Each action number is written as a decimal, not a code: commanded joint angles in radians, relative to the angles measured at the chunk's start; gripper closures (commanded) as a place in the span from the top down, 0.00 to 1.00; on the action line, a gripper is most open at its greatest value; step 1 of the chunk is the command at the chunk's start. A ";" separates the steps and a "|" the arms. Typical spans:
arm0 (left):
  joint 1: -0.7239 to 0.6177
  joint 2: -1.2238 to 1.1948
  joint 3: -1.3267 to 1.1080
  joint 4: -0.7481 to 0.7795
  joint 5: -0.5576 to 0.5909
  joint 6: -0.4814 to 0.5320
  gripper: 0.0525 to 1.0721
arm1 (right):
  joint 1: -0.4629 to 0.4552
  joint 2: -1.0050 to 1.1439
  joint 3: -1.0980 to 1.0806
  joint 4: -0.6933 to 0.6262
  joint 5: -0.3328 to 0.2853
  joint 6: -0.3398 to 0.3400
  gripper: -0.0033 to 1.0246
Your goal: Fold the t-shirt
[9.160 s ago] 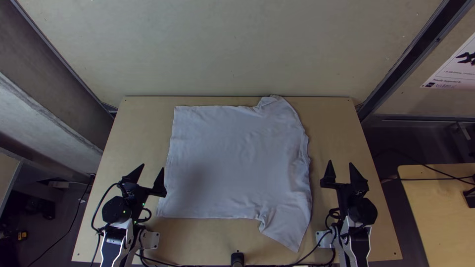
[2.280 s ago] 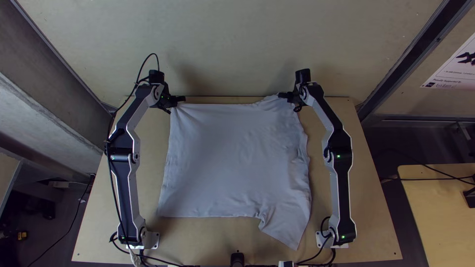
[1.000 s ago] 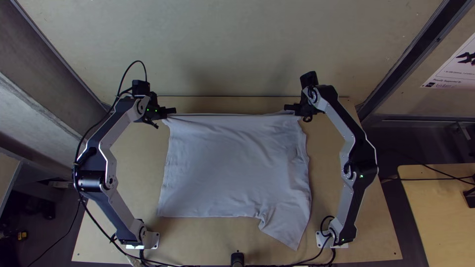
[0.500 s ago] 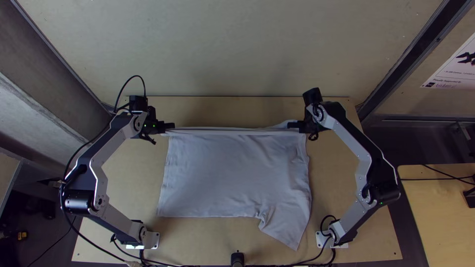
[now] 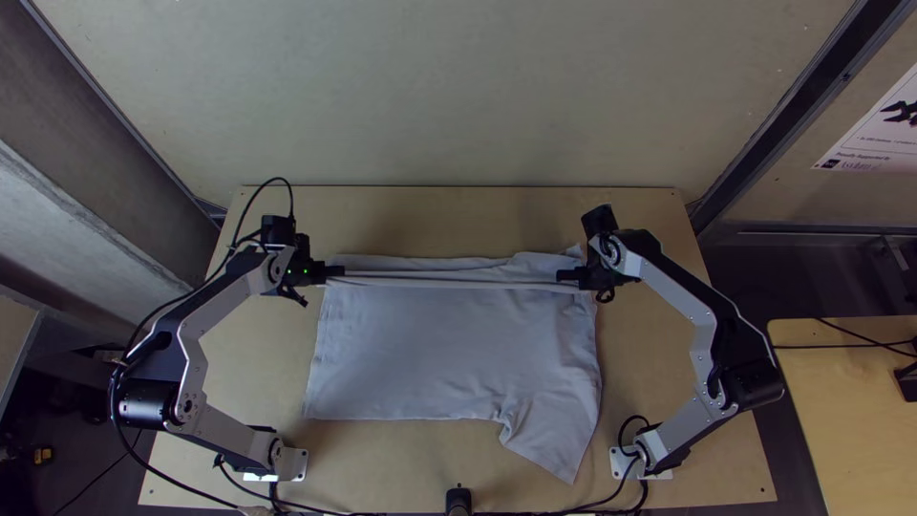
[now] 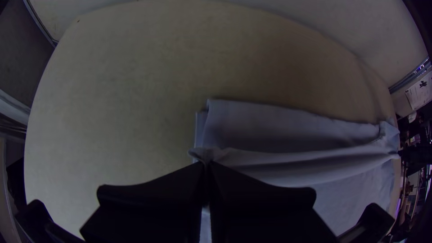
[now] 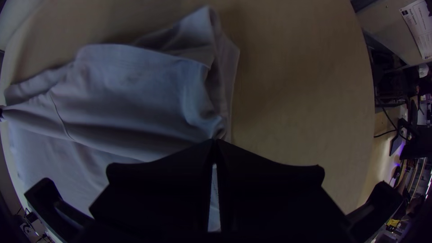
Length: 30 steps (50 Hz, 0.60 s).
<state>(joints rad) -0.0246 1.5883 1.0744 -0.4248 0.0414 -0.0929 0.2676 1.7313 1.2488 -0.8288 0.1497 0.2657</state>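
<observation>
"Left pincer (image 6: 206, 164) and right pincer (image 7: 215, 141): each closed, tips together on a small pinch of the t-shirt (image 5: 449, 349), which lies on the counter (image 5: 420, 218), its far part drawn up into a taut band between them."

"Likely fault?"

"Slippage. Too strong a sideways pull could free a corner and skew the fold."

"And the near edge?"

"Its flap (image 5: 559, 435) juts out beside the right arm; left unstraightened, it would probably spoil the outline. Uneven lowering might trap creases."
</observation>
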 commanded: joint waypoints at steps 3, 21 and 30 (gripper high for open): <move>0.000 -0.005 -0.059 0.041 -0.012 0.016 0.03 | -0.004 0.005 -0.065 0.016 0.025 0.006 0.03; 0.003 -0.001 -0.083 0.057 -0.018 0.015 0.65 | -0.016 0.004 -0.121 0.048 0.025 0.004 0.47; 0.014 -0.090 -0.051 -0.025 0.038 0.015 0.95 | -0.039 -0.105 -0.121 0.040 0.025 0.004 0.72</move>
<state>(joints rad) -0.0212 1.5730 1.0153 -0.3897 0.0425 -0.0929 0.2455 1.7065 1.1442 -0.7731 0.1627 0.2653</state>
